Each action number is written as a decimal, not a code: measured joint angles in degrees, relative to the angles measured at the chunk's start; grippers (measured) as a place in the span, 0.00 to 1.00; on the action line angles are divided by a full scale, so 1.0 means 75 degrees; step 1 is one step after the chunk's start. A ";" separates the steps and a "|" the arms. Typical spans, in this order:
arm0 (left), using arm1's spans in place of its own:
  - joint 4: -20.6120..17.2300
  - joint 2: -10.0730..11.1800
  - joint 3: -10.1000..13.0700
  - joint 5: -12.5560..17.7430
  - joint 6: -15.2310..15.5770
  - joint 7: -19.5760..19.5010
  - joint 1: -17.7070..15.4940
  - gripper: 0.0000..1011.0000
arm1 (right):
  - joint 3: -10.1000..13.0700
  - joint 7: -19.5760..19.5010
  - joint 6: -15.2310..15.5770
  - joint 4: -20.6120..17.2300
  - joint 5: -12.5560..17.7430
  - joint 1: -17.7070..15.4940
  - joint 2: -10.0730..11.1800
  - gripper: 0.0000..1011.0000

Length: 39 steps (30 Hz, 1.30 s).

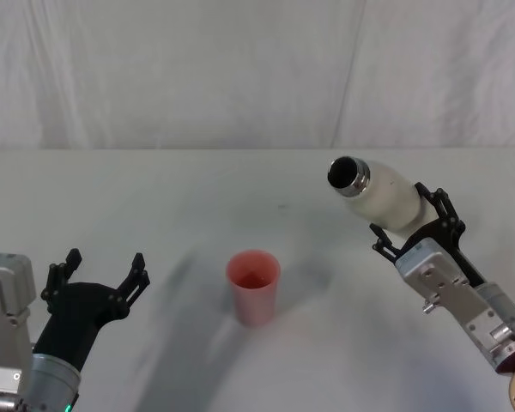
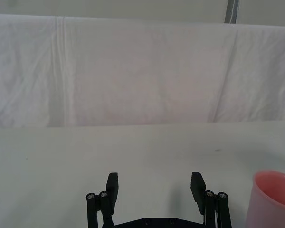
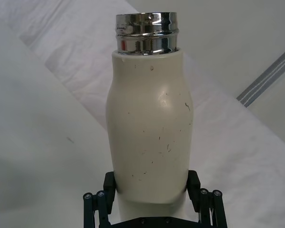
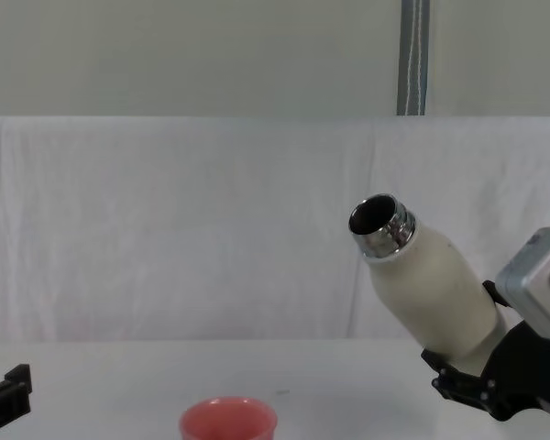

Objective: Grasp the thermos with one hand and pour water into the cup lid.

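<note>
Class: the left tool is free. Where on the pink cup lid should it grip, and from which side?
Probably the cup lid's side wall, from the robot's left, where the open left tool waits: the lid stands upright with its mouth open.

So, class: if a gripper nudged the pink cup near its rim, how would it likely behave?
The cup would probably tip rather than slide: it stands upright, taller than wide, narrowing toward its base. It looks thin-walled and light, so it may skid on the smooth table. Once over, its round wall would likely let it roll in a curve.
</note>
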 joint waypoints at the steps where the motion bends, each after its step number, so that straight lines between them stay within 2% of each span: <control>1: 0.0000 0.0000 0.0000 0.0000 0.0000 0.0000 0.0000 0.99 | -0.0006 -0.0016 -0.0005 0.0003 -0.0033 0.0004 0.0003 0.93; 32: 0.0000 0.0000 0.0000 0.0001 0.0000 0.0000 0.0000 0.99 | 0.0004 -0.0012 0.0015 0.0008 -0.0040 0.0009 -0.0007 0.93; 39: 0.0000 0.0000 0.0000 0.0000 0.0000 0.0000 0.0000 0.99 | -0.0092 -0.0137 -0.0081 0.0068 -0.0376 0.0117 0.0049 0.93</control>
